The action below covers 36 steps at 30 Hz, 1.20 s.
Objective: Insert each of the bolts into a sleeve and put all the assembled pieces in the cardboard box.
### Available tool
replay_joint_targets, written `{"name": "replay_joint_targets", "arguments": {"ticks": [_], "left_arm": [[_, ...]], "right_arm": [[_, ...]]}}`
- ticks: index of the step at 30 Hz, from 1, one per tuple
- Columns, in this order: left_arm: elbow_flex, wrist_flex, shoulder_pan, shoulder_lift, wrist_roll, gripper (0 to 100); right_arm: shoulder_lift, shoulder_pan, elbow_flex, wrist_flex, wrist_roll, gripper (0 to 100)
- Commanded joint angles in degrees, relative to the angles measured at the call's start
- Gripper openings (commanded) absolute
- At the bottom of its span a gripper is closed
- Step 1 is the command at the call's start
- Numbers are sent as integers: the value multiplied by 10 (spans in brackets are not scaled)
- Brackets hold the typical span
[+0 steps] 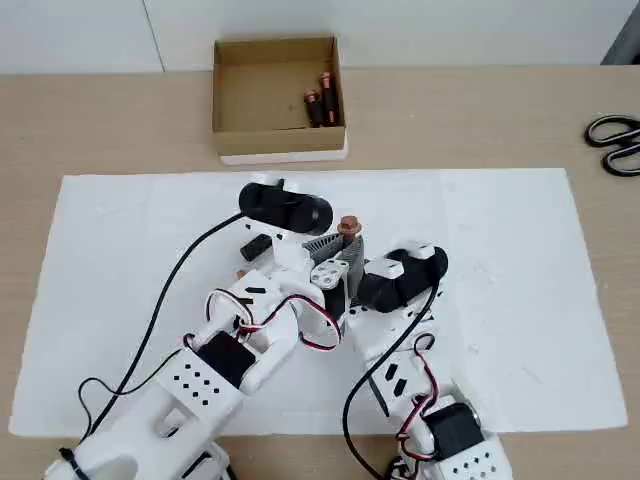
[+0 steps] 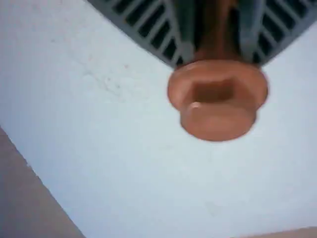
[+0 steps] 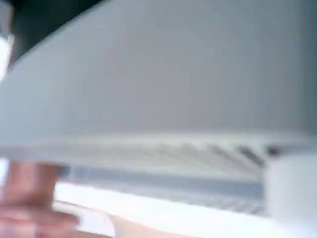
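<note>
A copper bolt (image 2: 218, 99) is held head-up in my left gripper (image 2: 218, 39), which is shut on its shank with grey ribbed fingers (image 2: 143, 20). From above, the bolt's head (image 1: 349, 225) shows at the middle of the white sheet, where both arms meet. My right gripper (image 1: 352, 275) sits close against the left gripper (image 1: 338, 243). A blurred copper shape (image 3: 29, 198) shows in the right wrist view. A black sleeve (image 1: 255, 245) lies on the sheet beside the left arm. The cardboard box (image 1: 230, 95) at the back holds assembled pieces (image 1: 320, 100).
The white paper sheet (image 1: 520, 260) covers most of the table. Scissors (image 1: 615, 140) lie at the far right edge. The left arm's cable (image 1: 160, 300) trails over the sheet's left half.
</note>
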Motion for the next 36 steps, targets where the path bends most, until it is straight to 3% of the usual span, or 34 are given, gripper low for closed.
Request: {"name": "replay_joint_targets", "arguments": {"ticks": [1,7,14,17,24,30,36], "left_arm": [[-29,22,1,-15,-30,22],[-62,119,18,-15,-44,153],[-165,292,2,-16,-135,169],[-222,368,-54,-16,-237,170],[-412,571,-150,-15,-347,170],[-529,688,-303,-11,-382,170],[-533,795,-442,-10,-367,171]], "right_arm": [[-11,-1,-23,3,-5,4],[-11,-1,-23,3,-5,4],[-11,-1,-23,3,-5,4],[-11,0,-23,3,-4,4],[-11,1,-19,3,-4,4],[-10,38,-25,0,-3,4],[-4,108,-123,12,60,4]]}}
